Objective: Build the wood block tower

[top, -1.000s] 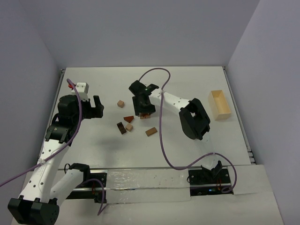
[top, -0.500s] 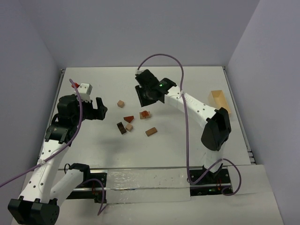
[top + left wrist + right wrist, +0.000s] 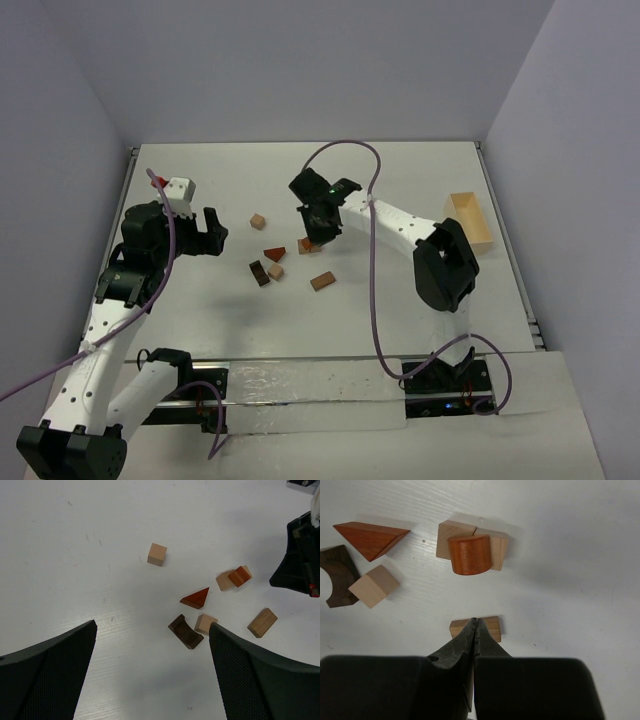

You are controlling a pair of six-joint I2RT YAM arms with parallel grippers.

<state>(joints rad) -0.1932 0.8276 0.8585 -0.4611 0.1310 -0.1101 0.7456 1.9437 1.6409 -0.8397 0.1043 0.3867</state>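
The small wooden blocks lie loose mid-table. A reddish half-round piece (image 3: 469, 554) rests on two tan blocks (image 3: 449, 532) set side by side, also seen as a stack (image 3: 310, 243). My right gripper (image 3: 474, 621) hovers above them, shut and empty, its tips in front of a tan bar (image 3: 492, 626). A reddish triangular piece (image 3: 370, 537), a dark brown arch (image 3: 337, 575) and a tan cube (image 3: 373, 586) lie to the left. My left gripper (image 3: 152, 627) is open and empty, off to the left, with a lone tan cube (image 3: 157, 554) ahead of it.
A pale wooden box (image 3: 469, 222) stands at the right side of the table. The right arm's elbow (image 3: 445, 262) hangs over the table in front of it. Grey walls enclose the white table on three sides.
My right gripper let go of the reddish half-round piece on the tan blocks, lifted off and shut. Its elbow swung out right and partly back. The left arm barely moved.
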